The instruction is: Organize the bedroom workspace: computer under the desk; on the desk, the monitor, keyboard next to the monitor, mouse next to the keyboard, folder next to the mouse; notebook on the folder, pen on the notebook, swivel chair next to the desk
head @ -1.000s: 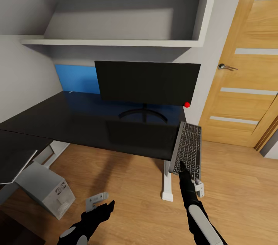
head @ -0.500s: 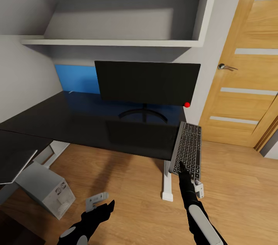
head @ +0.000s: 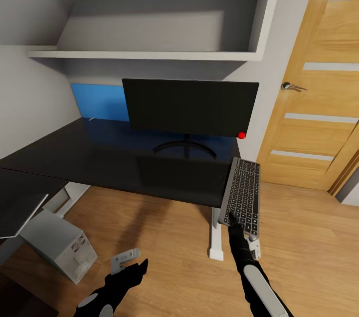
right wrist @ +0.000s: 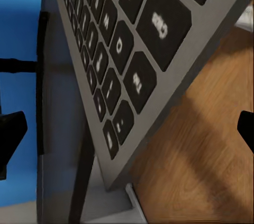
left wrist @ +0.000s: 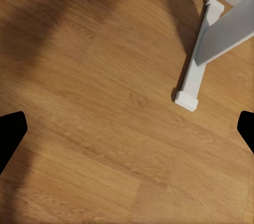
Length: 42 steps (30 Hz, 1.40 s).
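Your right claw [head: 232, 219] sits at the keyboard's [head: 243, 195] near end with its tips apart, gripping nothing. The keyboard hangs well off the counter's [head: 99, 152] right corner, beside the monitor [head: 189, 106]. A careless nudge could tip it onto the floor. Your left claw [head: 135, 268] is apart too, low over the floor.

Head overlooks desk [head: 114, 157]; right wrist seemingly hugs keyboard [right wrist: 121, 71].

The keyboard [right wrist: 121, 49] keys carried white legends, too blurred to read; no other text was legible.
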Tool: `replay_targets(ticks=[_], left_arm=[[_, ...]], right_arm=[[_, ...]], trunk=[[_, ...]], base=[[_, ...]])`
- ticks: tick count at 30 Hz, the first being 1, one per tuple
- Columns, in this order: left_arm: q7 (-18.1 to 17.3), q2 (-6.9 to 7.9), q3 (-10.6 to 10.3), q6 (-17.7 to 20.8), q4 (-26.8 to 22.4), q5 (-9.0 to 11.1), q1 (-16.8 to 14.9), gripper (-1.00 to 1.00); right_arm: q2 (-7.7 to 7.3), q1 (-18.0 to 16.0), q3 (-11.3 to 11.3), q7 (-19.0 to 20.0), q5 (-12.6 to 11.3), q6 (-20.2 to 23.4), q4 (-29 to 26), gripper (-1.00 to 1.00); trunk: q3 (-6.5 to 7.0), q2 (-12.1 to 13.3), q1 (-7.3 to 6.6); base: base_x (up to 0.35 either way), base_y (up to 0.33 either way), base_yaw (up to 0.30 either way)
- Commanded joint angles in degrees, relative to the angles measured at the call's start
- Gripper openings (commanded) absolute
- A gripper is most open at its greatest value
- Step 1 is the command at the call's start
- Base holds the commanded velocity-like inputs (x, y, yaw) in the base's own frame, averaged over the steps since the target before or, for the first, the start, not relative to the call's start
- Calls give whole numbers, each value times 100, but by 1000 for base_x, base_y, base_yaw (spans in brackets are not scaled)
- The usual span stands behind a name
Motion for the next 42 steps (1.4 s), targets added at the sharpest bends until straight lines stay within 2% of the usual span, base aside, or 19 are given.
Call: replay_targets(ticks=[1,42], left_arm=[[51,0,-5,17,-10,61,0,100],[51,0,-5,17,5,59,0,100]], right_arm=[[-3,-3,15,-57,-35,-20,-9,100],[-2,-3,14,-109,-36,11,-12,100]], trunk=[[-4,-3,0],[-4,-3,0]], base=[[0,0,0],[-23,-9,0]])
